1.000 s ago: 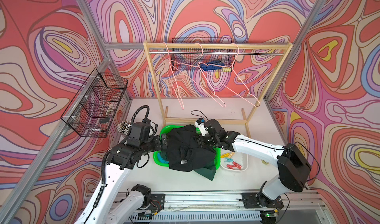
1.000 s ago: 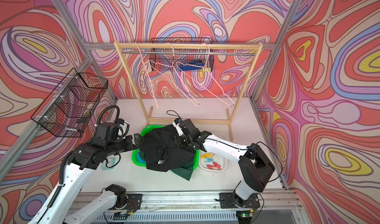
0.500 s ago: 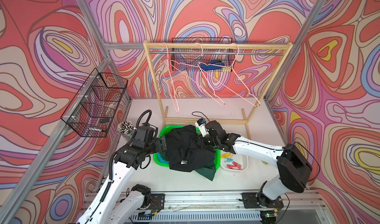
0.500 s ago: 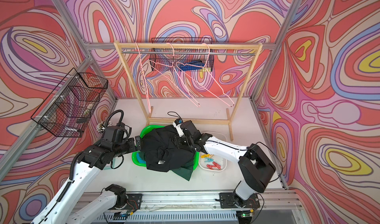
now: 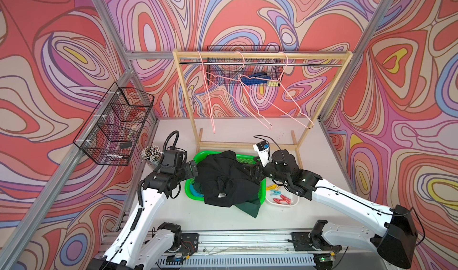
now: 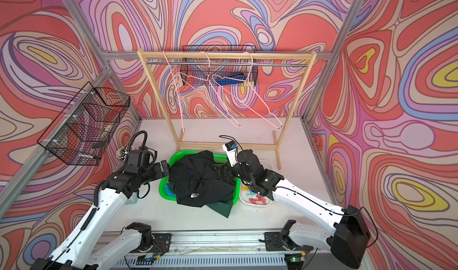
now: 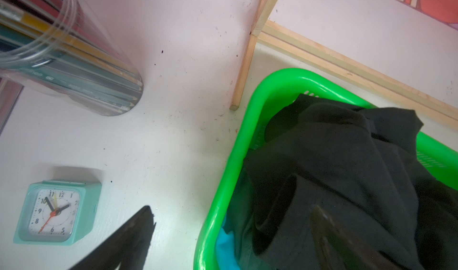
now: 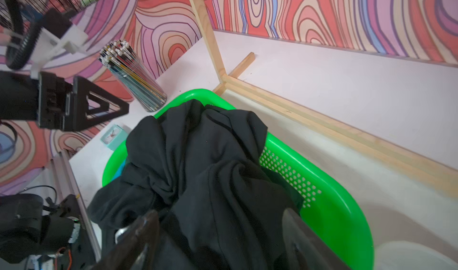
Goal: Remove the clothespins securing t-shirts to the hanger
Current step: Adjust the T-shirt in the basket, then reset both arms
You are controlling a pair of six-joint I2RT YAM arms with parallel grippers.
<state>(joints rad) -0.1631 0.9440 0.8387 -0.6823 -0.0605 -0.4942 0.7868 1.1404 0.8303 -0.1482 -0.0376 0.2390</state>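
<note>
The black t-shirt (image 5: pixel 223 179) (image 6: pixel 198 182) lies heaped on a green basket (image 5: pixel 188 189), over a turquoise t-shirt (image 5: pixel 194 190) and a dark green one (image 5: pixel 250 206). Several clothespins (image 5: pixel 280 197), yellow, light blue and red, lie in a white tray (image 5: pixel 295 202) right of the basket. Three pink hangers (image 5: pixel 257 103) hang bare on the wooden rack. My right gripper (image 5: pixel 250 169) (image 8: pixel 219 213) is open, its fingers either side of the black cloth (image 8: pixel 198 157). At the basket's left rim my left gripper (image 5: pixel 193 169) (image 7: pixel 231 208) stands open and holds nothing.
A clear cup of pencils (image 7: pixel 74 65) and a small mint clock (image 7: pixel 57 211) stand left of the basket. The wooden rack's base bar (image 8: pixel 322 122) runs just behind the basket. Black wire baskets (image 5: pixel 116 125) hang on the left and back walls.
My right gripper has gone from shut to open and let go of the black t-shirt. The left arm has shifted slightly beside the basket.
</note>
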